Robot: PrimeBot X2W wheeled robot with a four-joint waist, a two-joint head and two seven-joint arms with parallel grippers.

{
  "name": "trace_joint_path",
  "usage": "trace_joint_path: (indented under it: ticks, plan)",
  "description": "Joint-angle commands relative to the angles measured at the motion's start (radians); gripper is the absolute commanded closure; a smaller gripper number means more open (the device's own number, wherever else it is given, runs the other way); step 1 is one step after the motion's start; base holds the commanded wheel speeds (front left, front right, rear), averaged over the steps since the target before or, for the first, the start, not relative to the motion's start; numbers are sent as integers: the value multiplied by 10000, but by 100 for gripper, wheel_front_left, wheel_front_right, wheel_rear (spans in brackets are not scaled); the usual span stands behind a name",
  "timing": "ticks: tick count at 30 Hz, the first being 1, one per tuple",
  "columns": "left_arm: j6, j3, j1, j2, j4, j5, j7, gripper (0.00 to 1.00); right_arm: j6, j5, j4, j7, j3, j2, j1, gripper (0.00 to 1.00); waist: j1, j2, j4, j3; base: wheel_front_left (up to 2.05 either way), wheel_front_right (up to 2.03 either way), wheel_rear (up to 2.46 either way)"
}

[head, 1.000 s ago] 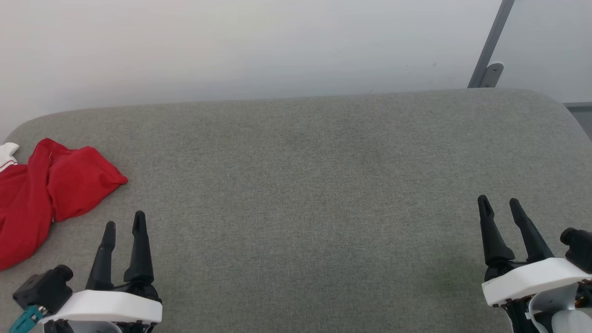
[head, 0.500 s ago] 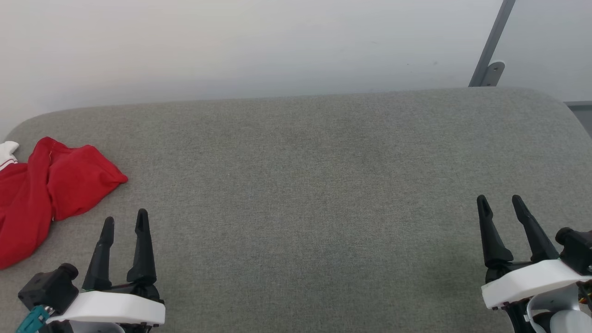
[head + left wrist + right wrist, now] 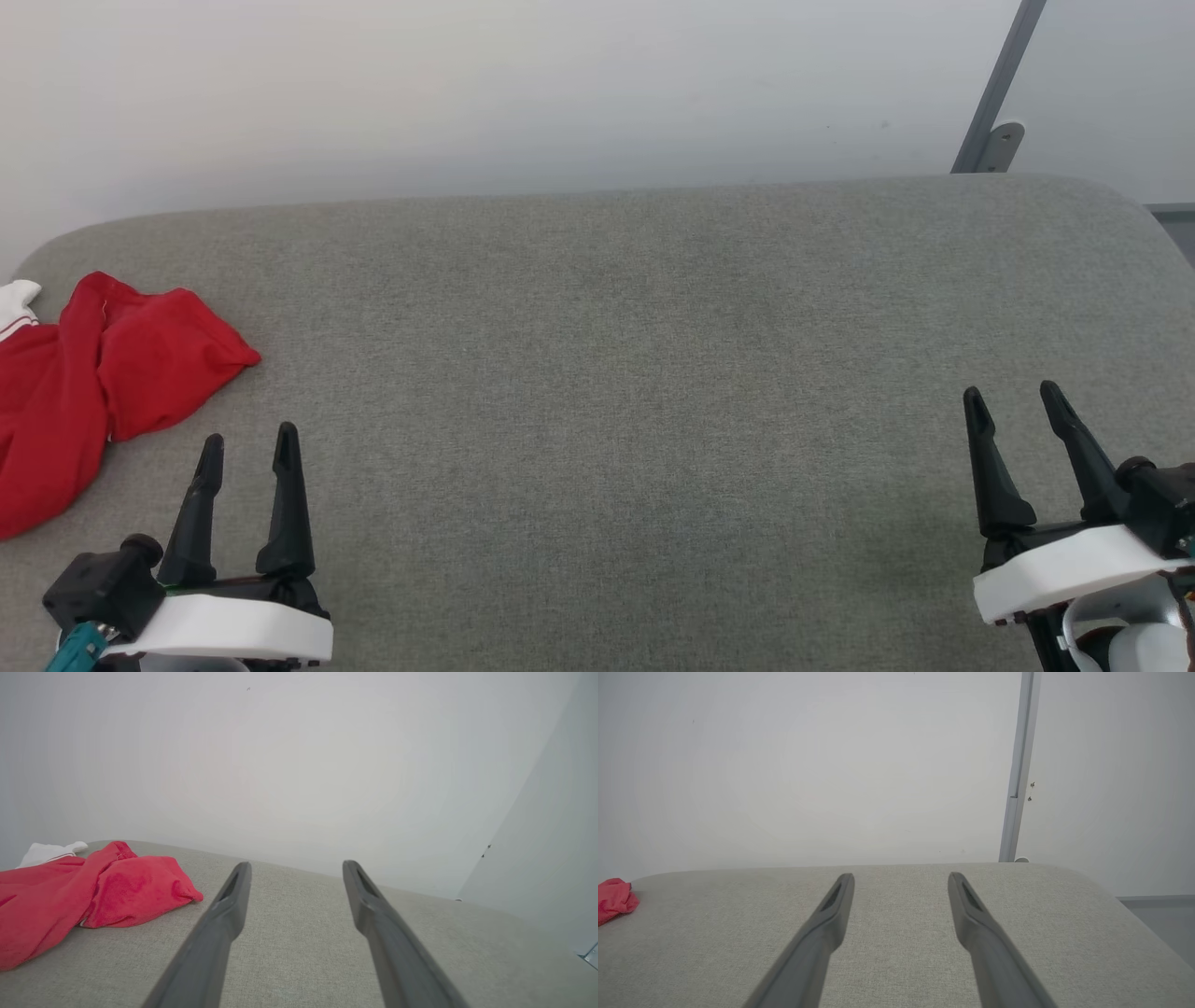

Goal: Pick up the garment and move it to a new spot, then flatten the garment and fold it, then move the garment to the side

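Obstacle: crumpled garment [image 3: 93,373] lay at left edge of frame | Free room: grey padded surface [image 3: 607,373] lay open from centre to right | Limit: wall [image 3: 467,93] behind, along top

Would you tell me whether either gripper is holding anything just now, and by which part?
Nothing is held: the left gripper and right gripper are open and empty; the red shirt lies apart on the grey fabric surface.

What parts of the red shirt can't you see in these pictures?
- Head view: the shirt runs off the left edge, so its full size is hidden.
- Head view: the white sleeve end is cut by the same edge.
- Left wrist view: the left edge cuts the shirt again, and its own folds hide its front.
- Right wrist view: the bit at the left edge is too small to tell its shape.
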Motion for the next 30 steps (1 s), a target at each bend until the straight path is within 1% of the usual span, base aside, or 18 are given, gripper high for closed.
trace_joint_path:
  ticks: [1, 14, 26, 30]
  plan:
    - [-54, -9, 69, 33, -58, 180, -32, 0, -3, -121, -61, -75, 23, -42, 39, 0, 0, 0, 1, 0, 0, 0, 0]
    - [-63, -44, 178, 156, -151, 977, -288, 0, -3, -1036, -201, -284, 59, -102, 81, 0, 0, 0, 25, 22, 0, 0, 0]
    - [-59, -81, 153, 190, -78, 910, -285, 0, -3, -1107, -192, -324, 0, -70, 93, 0, 0, 0, 52, -18, 0, 0, 0]
    - [39, 104, 44, 135, 54, 750, -283, 0, -3, -1058, -208, -296, 99, -107, 127, 0, 0, 0, 271, -58, 0, 0, 0]
